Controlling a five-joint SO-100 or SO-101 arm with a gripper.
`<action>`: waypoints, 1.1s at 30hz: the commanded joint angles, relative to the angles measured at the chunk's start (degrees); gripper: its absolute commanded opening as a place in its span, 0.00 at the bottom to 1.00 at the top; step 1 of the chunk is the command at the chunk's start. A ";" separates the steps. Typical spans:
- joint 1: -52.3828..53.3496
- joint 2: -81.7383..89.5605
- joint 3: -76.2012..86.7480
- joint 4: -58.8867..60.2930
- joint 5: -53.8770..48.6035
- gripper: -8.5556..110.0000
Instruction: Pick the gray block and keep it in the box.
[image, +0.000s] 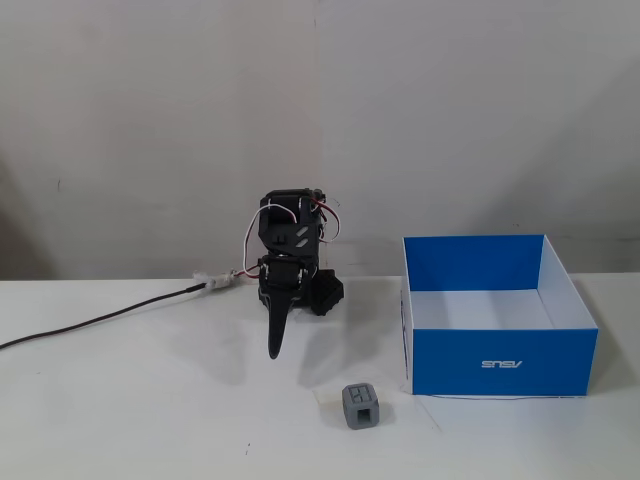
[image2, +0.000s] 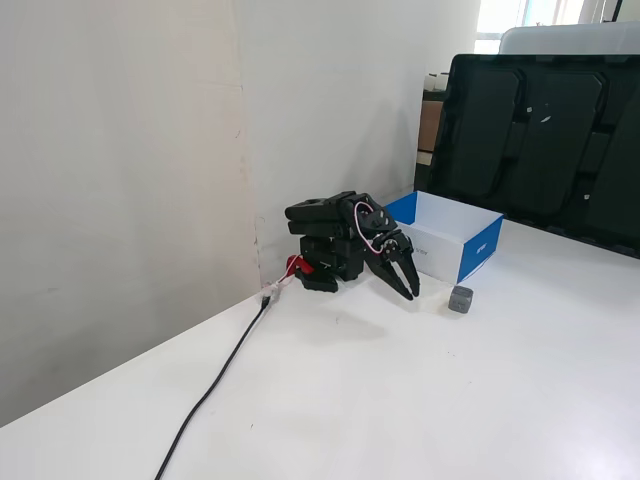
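Note:
The gray block (image: 361, 406) is a small cube with recessed faces. It sits on the white table just left of the box's front corner in a fixed view, and it also shows in the other fixed view (image2: 461, 299). The box (image: 500, 362) is blue with a white logo, open-topped, with a white floor and nothing seen inside; it shows in both fixed views (image2: 481, 250). The black arm is folded low at the wall. My gripper (image: 275, 349) points down at the table, shut and empty, behind and to the left of the block (image2: 411, 294).
A black cable (image: 100, 321) runs from the arm's base across the table to the left edge (image2: 215, 385). A large dark panel (image2: 545, 140) stands behind the box. A plain wall backs the table.

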 joint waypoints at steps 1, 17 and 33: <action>-0.18 9.23 0.44 -0.62 -0.35 0.07; 0.88 9.05 -8.79 -1.85 -0.35 0.07; -3.08 -35.77 -63.81 15.91 0.18 0.07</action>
